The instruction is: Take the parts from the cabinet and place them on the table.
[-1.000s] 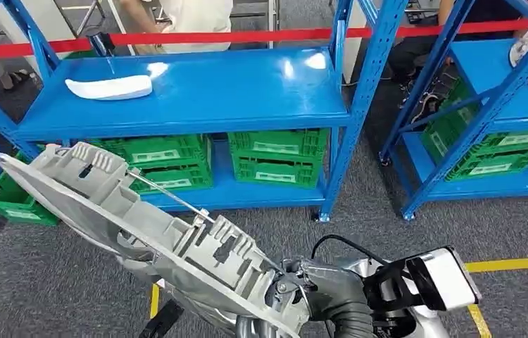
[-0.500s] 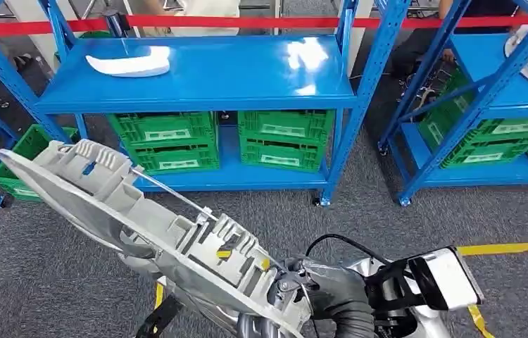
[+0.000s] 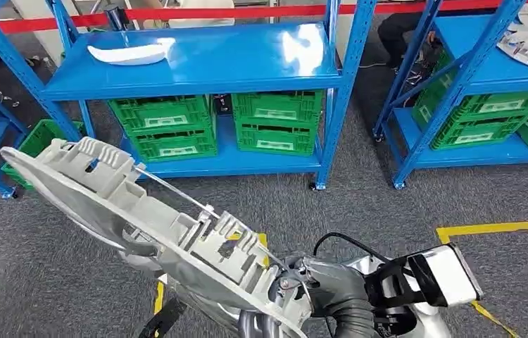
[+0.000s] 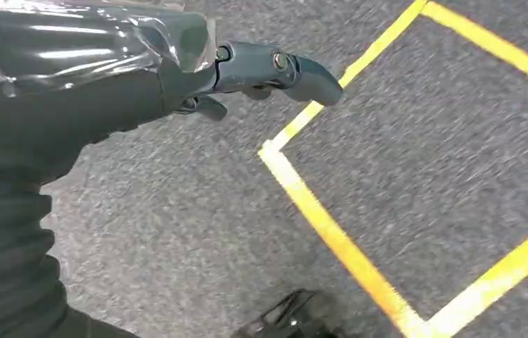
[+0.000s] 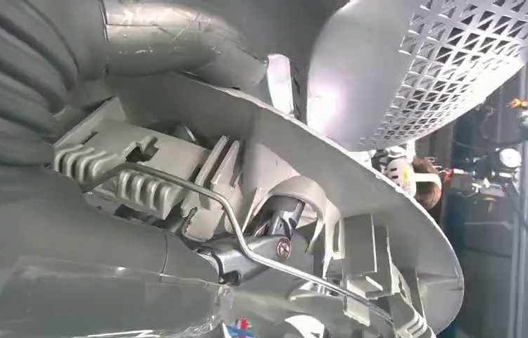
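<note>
Right now my right hand (image 3: 296, 285) grips the grey wheel cover (image 3: 127, 211), held tilted above the grey carpet (image 3: 303, 211) before the blue shelving (image 3: 198, 63). My left hand (image 4: 247, 67) hangs over yellow floor tape (image 4: 331, 225), fingers apart, holding nothing.

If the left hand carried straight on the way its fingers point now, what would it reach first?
Probably the grey carpet by the yellow floor tape: the left hand holds nothing and nothing else lies ahead of its fingers, though depth is unclear.
</note>
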Robot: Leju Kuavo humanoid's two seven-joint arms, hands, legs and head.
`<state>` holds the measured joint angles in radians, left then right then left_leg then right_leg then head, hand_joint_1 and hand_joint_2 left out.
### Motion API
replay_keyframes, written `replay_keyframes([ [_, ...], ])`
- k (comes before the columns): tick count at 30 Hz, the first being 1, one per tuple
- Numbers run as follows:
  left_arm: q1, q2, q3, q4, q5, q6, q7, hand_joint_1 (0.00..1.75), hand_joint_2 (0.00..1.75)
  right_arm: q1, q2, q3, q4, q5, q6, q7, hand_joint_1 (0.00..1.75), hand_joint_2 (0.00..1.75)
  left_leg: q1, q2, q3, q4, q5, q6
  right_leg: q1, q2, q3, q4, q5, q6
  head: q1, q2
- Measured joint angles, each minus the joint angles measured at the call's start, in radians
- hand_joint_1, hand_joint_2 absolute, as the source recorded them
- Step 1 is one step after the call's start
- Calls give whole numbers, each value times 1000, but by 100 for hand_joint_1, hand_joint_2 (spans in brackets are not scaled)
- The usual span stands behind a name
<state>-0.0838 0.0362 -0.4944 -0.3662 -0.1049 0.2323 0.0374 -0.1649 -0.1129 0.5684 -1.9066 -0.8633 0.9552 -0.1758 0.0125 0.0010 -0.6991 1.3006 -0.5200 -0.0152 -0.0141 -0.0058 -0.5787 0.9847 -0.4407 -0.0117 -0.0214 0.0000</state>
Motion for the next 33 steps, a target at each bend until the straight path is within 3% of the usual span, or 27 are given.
replay_keyframes([
  [1, 0, 1, 0, -5, -4, -1, 2, 0, 175, 0, -2, 0, 1, 0, 2, -2, 175, 175, 0, -1, 57, -65, 38, 5, 0, 1, -16, 5, 9, 2, 0, 0],
  [2, -2, 2, 0, -7, -7, -2, 2, 0, 175, 0, -2, 0, 2, 0, 4, -3, 175, 175, -1, -2, 113, -137, 52, 12, 2, 2, -25, 7, 16, 5, 0, 0],
  [3, -5, 5, 0, -12, -9, -2, 3, 0, 175, 0, -3, 0, 2, 0, 7, -5, 175, 175, -3, -4, 192, -248, 24, 25, 2, 2, -31, 7, 26, 8, 0, 0],
  [4, -7, 6, -1, -15, -11, -3, 3, 0, 175, -1, -5, -1, 2, -2, 8, -6, 175, 175, -6, -3, 238, -325, -5, 32, 10, 2, -35, 8, 34, 18, 1, 0],
  [5, -9, 8, -1, -17, -12, -4, 4, 0, 175, 0, -6, -1, 2, -2, 8, -6, 175, 175, -9, -3, 239, -328, -7, 33, 6, 0, -36, 4, 43, 25, 2, 0],
  [7, -8, 10, 0, -19, -18, -9, 8, 0, 175, -1, -9, 0, 3, -3, 11, -9, 175, 175, -19, -3, 227, -329, 10, 53, 0, -1, -38, -2, 64, 40, 0, 0],
  [8, -8, 11, -1, -20, -19, -10, 9, 0, 175, 0, -11, -1, 3, -3, 11, -10, 175, 175, -13, 3, 215, -349, 32, 63, 8, 0, -43, -7, 71, 44, 2, 0],
  [9, -11, 11, -1, -22, -21, -11, 10, 0, 175, 0, -15, -1, 4, -3, 11, -10, 175, 175, -8, 9, 210, -356, 48, 69, 6, 2, -62, 14, 41, 37, 0, 0],
  [10, -16, 12, 0, -24, -22, -12, 10, 0, 175, -2, -17, -1, 4, -3, 11, -13, 175, 175, -8, 8, 196, -358, 66, 79, 6, 3, -86, 66, -16, 23, 6, 0],
  [12, -16, 12, 0, -27, -26, -14, 12, 0, 175, 1, -19, 0, 5, -3, 11, -13, 175, 175, -10, 9, 156, -356, 95, 78, 3, 3, -129, 225, -118, 14, 7, 0],
  [13, -16, 12, 0, -28, -26, -14, 12, 0, 175, 1, -21, 0, 6, -3, 11, -13, 175, 175, -10, 10, 136, -354, 109, 77, 2, 4, -142, 300, -139, 22, 8, 0],
  [14, -16, 12, 0, -28, -27, -15, 12, 0, 175, 1, -24, 0, 8, -3, 11, -13, 175, 175, -10, 11, 118, -351, 122, 75, 0, 4, -139, 337, -131, 36, 8, 0],
  [16, -17, 12, 0, -28, -27, -16, 13, 0, 175, 1, -26, 0, 10, -1, 11, -13, 175, 175, -9, 13, 81, -342, 144, 69, -8, 3, -77, 291, -72, 70, 8, 0],
  [17, -17, 12, 0, -29, -29, -17, 13, 0, 175, 0, -26, 0, 10, 2, 10, -13, 175, 175, -8, 13, 62, -335, 156, 63, -12, 3, -16, 210, -48, 79, 8, 0],
  [18, -18, 13, -1, -30, -30, -18, 13, 0, 175, 0, -26, 0, 10, 6, 8, -14, 175, 175, -8, 11, 48, -325, 164, 57, -14, 3, 58, 111, -57, 74, 8, 0],
  [19, -18, 14, 0, -31, -32, -18, 13, 0, 175, -1, -23, 0, 10, 11, 6, -15, 175, 175, -13, 10, 32, -313, 168, 51, -10, 3, 130, 9, -95, 62, 9, 0],
  [20, -19, 16, 0, -32, -35, -19, 13, 0, 175, 0, -22, 0, 10, 15, 3, -16, 175, 175, -12, 11, 26, -311, 181, 44, -6, 5, 139, -25, -115, 48, 4, 0],
  [21, -19, 17, 0, -32, -36, -19, 13, 0, 175, 2, -22, 2, 10, 19, -1, -16, 175, 175, -10, 11, 24, -317, 196, 40, -3, 5, 122, -21, -107, 47, 6, 0],
  [23, -13, 26, 0, -32, -41, -23, 13, 0, 175, 7, -21, 3, 10, 28, -10, -24, 175, 175, -7, 9, 12, -322, 219, 27, -5, 4, 102, -17, -88, 29, 7, 0],
  [24, -10, 26, -1, -32, -43, -26, 13, 0, 175, 9, -18, 4, 10, 34, -14, -28, 175, 175, -1, 6, 2, -311, 183, 21, -12, 1, 95, -17, -74, 20, 6, 0],
  [25, -7, 29, -1, -32, -47, -29, 13, 0, 175, 12, -13, 5, 10, 43, -18, -31, 175, 175, 1, 5, -7, -270, 115, 15, -11, 1, 85, -16, -61, 8, 3, 0],
  [27, -8, 34, -1, -34, -54, -32, 13, 0, 175, 15, -9, 6, 9, 53, -21, -38, 175, 175, 2, 3, -36, -119, -6, 5, -8, 1, 58, -15, -36, 5, 3, 0],
  [28, -8, 38, -1, -36, -58, -33, 13, 0, 175, 18, -8, 7, 9, 57, -23, -44, 175, 175, 2, 3, -49, -41, -38, 3, -6, 1, 43, -13, -25, 5, 3, 0],
  [29, -7, 39, -1, -37, -61, -34, 13, 0, 175, 20, -8, 7, 9, 63, -23, -48, 175, 175, 2, 3, -49, 16, -40, 3, -6, 0, 25, -10, -14, 7, 3, 0],
  [30, -7, 40, -1, -38, -63, -36, 14, 0, 175, 23, -8, 7, 9, 68, -23, -51, 175, 175, 2, 3, -28, 20, -14, 4, -6, 1, 8, -6, -4, 9, 3, 0],
  [32, -9, 43, -1, -43, -66, -36, 18, 0, 175, 30, -7, 7, 3, 82, -23, -57, 175, 175, 2, 3, 70, -88, 50, 11, -6, 2, -21, -2, 16, 14, 3, 0],
  [33, -11, 44, -1, -49, -68, -35, 20, 0, 175, 33, -7, 7, 0, 89, -22, -62, 175, 175, 2, 0, 147, -185, 55, 17, -6, 4, -29, -1, 25, 19, 3, 0],
])
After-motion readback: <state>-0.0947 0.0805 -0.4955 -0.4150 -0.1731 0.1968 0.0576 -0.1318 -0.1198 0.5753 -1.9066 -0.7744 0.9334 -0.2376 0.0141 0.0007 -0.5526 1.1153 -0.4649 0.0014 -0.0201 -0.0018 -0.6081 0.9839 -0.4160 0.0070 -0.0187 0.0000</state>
